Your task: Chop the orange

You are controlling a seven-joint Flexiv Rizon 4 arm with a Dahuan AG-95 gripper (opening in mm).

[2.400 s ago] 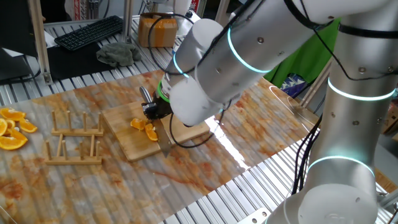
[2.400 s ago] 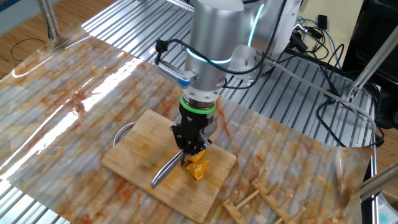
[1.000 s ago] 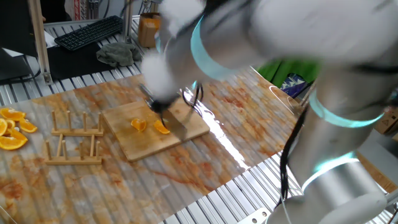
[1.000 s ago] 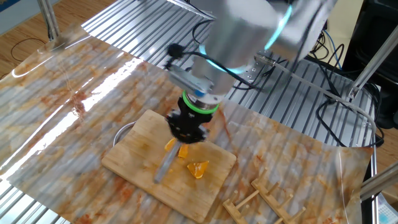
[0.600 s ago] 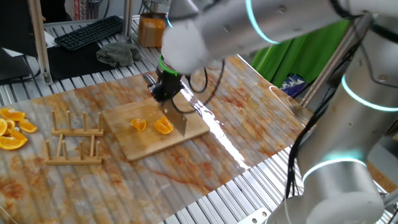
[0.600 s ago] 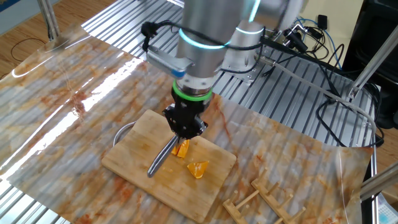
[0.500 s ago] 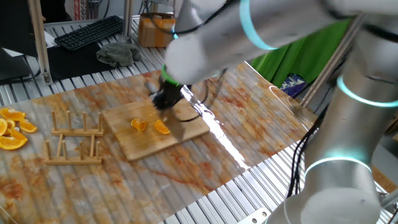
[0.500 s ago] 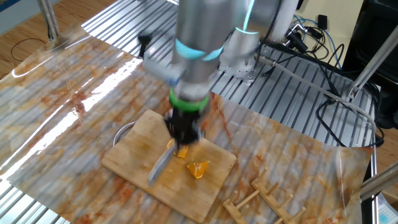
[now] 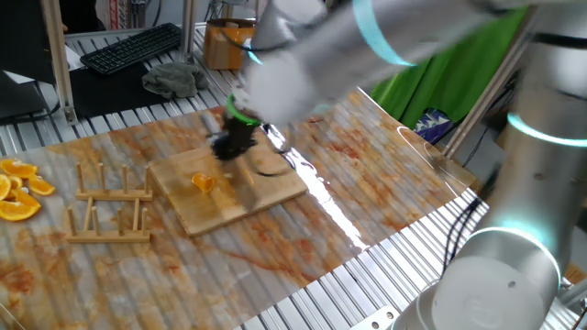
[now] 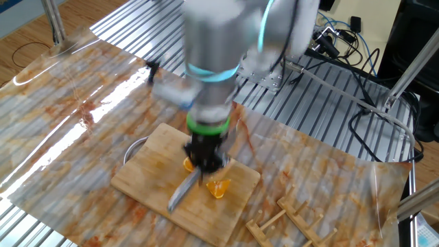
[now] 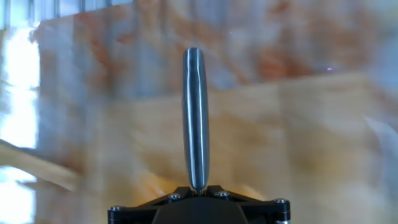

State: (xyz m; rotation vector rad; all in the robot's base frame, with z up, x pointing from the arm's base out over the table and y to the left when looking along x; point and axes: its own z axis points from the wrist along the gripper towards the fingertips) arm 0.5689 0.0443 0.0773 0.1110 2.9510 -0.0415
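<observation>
Right, black two-finger gripper [image 10: 204, 159] clenches a broad-bladed steel knife [image 11: 195, 118] over the bamboo board [image 10: 147, 180], small orange wedges [image 10: 218, 188] alongside.

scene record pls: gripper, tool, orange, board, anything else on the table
gripper: black two-finger gripper, shut on the knife
tool: silver metal knife, blade angled down over the board
orange: small orange wedge pieces, apart on the board
board: rectangular bamboo cutting board
other: wooden dish rack; heap of bigger orange slices at table edge
blur: arm motion-blurred
</observation>
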